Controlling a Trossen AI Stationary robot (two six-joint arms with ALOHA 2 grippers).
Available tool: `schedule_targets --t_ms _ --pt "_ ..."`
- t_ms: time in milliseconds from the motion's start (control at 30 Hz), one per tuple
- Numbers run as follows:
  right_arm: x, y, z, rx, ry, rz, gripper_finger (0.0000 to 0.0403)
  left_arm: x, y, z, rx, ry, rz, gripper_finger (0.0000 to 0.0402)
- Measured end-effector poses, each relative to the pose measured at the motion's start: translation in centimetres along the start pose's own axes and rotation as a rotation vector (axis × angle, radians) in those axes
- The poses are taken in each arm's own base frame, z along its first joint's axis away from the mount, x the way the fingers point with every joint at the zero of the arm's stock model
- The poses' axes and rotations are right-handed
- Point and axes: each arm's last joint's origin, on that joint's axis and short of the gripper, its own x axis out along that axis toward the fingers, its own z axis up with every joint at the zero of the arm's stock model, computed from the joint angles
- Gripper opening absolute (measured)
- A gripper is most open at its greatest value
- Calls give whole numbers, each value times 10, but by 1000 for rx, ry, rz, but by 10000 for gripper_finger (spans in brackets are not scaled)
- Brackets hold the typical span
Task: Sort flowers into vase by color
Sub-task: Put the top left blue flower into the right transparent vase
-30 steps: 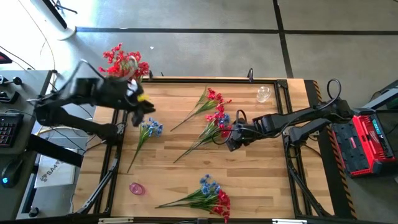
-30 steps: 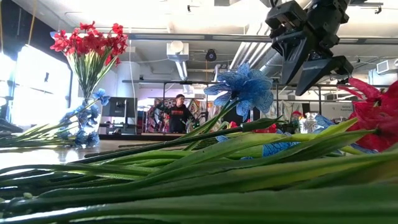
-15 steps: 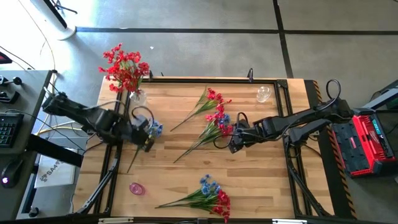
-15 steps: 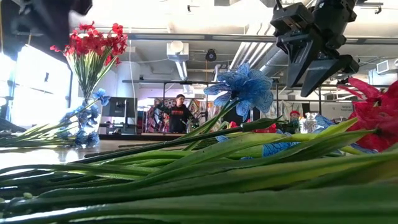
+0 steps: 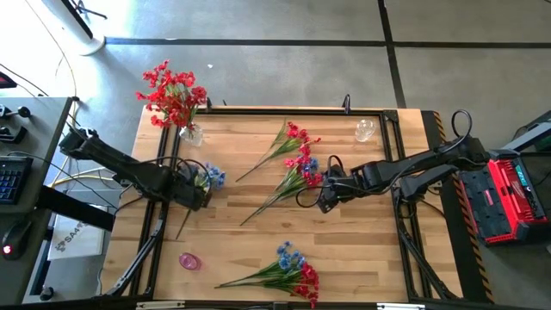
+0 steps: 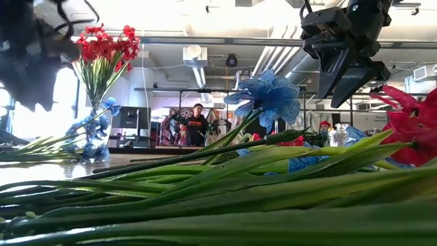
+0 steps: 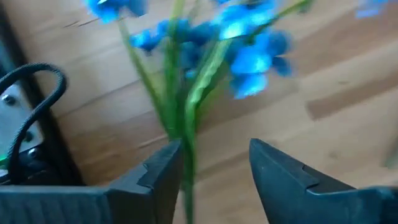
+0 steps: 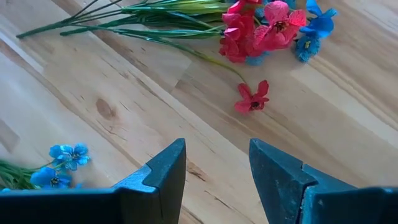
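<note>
Your left hand [image 7: 214,165] is low over the blue spray [image 5: 207,178] near the vase [image 5: 191,133] of red flowers [image 5: 172,90] — fingers parted, stem between them, ungripped. Your right hand [image 8: 217,163] hangs open and empty farther from the vase, above the surface [image 5: 362,232], beside mixed sprays [image 5: 297,168].

You're in a robotics lab or workshop: a wooden bench [image 5: 258,232] on a concrete floor [image 5: 284,69], a keyboard [image 5: 7,179] at nine o'clock, a red equipment case [image 5: 508,200] at three. Across the room, exposed ceiling ducts [image 6: 266,58] and a person [image 6: 197,126] at a workstation.
</note>
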Motion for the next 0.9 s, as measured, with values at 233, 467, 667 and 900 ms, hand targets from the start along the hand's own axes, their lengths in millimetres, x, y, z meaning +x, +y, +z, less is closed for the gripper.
schedule_targets --t_ms 233,467,667,900 --pt "0 0 -1 -6 16 4 165 28 2 -6 -39 52 17 204" --pt "0 0 -3 -12 32 4 166 48 -3 -6 -34 73 112 204" --pt "-1 3 -9 -34 47 14 166 65 -12 -7 32 97 161 175" --pt "-3 7 -20 -34 66 25 165 76 -27 -8 63 114 103 94"
